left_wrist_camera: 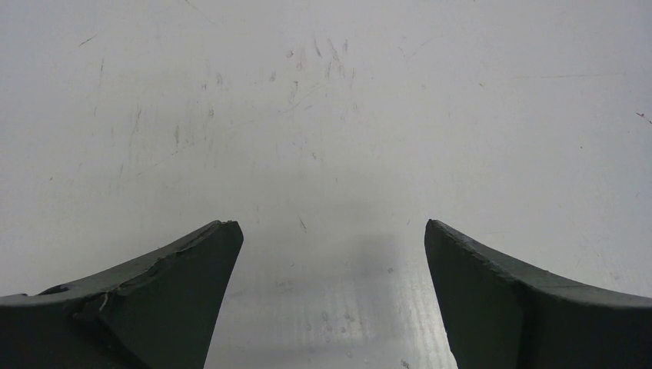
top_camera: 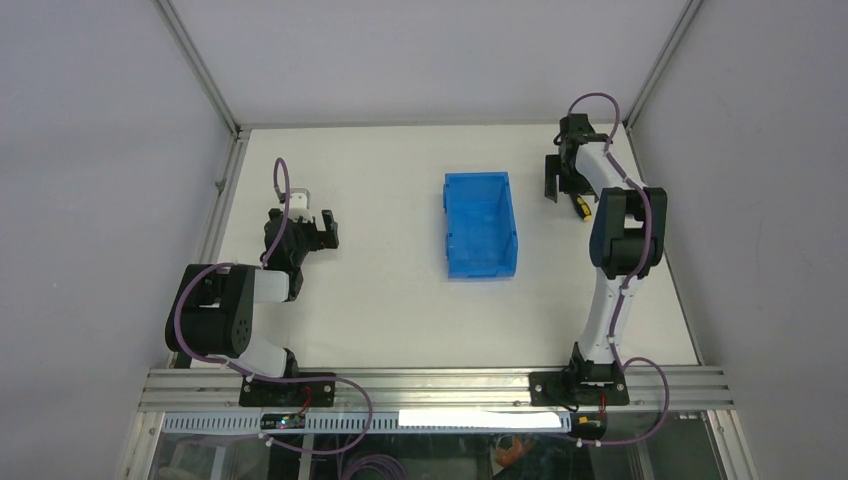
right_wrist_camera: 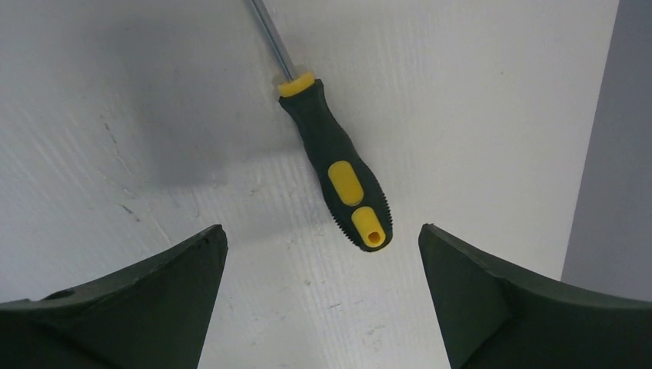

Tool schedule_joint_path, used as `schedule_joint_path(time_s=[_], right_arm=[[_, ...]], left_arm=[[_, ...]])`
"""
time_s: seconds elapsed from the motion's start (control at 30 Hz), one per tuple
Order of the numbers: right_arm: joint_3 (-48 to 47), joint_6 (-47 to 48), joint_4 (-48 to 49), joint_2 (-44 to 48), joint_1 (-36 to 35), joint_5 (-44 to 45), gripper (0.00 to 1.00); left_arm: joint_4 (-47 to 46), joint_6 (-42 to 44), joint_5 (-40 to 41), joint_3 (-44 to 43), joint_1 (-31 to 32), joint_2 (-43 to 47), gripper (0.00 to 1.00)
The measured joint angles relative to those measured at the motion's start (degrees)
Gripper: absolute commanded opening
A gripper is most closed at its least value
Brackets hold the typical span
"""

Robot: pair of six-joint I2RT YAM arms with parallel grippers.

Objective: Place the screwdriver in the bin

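The white table (top_camera: 380, 310) filled the middle of the top view; in the left wrist view its surface was scuffed and scratched. The blue bin (top_camera: 482, 262) stood upright a little right of centre, its long side running up the frame and its top open; nothing showed inside it; it lay between the two arms and apart from both. The left arm (top_camera: 215, 315) sat folded at lower left; the right arm (top_camera: 625, 235) rose along the right side and bent toward the upper right corner. The left gripper (top_camera: 325, 232) hung at centre left, well apart from the bin; its dark fingers (left_wrist_camera: 184, 284) stood wide apart in the lower corners of its own view, released, with only bare table between them. The right gripper (top_camera: 555, 185) was at upper right, just beyond the bin's far right corner; its fingers (right_wrist_camera: 492, 300) were likewise spread wide and grasped nothing. The screwdriver (top_camera: 582, 206) lay flat on the table at upper right, outside the bin, near the table's right edge and just beside the right gripper; in the right wrist view its black-and-yellow handle (right_wrist_camera: 338, 165) ran from upper centre down to the gap between the fingertips, nearer the right one, touching neither; the thin shaft (right_wrist_camera: 271, 38) slanted off the top edge.
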State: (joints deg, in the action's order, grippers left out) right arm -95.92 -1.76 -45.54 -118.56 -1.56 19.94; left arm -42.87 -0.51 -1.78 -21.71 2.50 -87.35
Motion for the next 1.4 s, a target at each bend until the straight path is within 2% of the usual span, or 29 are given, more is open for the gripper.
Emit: schedule_joint_path(time_s=[0.13, 0.2, 0.37, 0.4, 0.43, 0.5, 0.53, 0.87, 1.0, 1.27, 1.4], right_arm=[[-1.8, 4.7, -0.3, -2.2, 1.9, -1.9, 0.99], [-3.1, 6.4, -0.3, -3.8, 3.0, -3.7, 0.94], [-6.3, 8.7, -0.6, -8.3, 6.1, -8.9, 0.73], [-6.6, 9.1, -0.5, -8.3, 6.5, -9.4, 0.61], [-6.8, 9.5, -0.6, -8.5, 7.0, -10.2, 0.35], [-7.0, 10.1, -0.6, -9.0, 7.8, -12.0, 0.04], [-7.1, 10.5, -0.7, -9.3, 8.0, -12.5, 0.00], [-7.1, 9.6, -1.6, -8.4, 8.6, -14.5, 0.00], [-4.2, 6.4, -2.8, -3.6, 8.6, -14.4, 0.00], [10.8, -4.3, -2.3, 24.7, 7.8, -17.4, 0.00], [17.0, -8.6, -1.7, 36.9, 2.0, -18.4, 0.00]], left_arm=[[0.0, 0.0, 0.0, 0.0, 0.0, 0.0, 0.99], [0.0, 0.0, 0.0, 0.0, 0.0, 0.0, 0.99], [0.0, 0.0, 0.0, 0.0, 0.0, 0.0, 0.99], [0.0, 0.0, 0.0, 0.0, 0.0, 0.0, 0.99], [0.0, 0.0, 0.0, 0.0, 0.0, 0.0, 0.99], [0.0, 0.0, 0.0, 0.0, 0.0, 0.0, 0.99], [0.0, 0.0, 0.0, 0.0, 0.0, 0.0, 0.99], [0.0, 0.0, 0.0, 0.0, 0.0, 0.0, 0.99], [0.0, 0.0, 0.0, 0.0, 0.0, 0.0, 0.99], [0.0, 0.0, 0.0, 0.0, 0.0, 0.0, 0.99], [0.0, 0.0, 0.0, 0.0, 0.0, 0.0, 0.99]])
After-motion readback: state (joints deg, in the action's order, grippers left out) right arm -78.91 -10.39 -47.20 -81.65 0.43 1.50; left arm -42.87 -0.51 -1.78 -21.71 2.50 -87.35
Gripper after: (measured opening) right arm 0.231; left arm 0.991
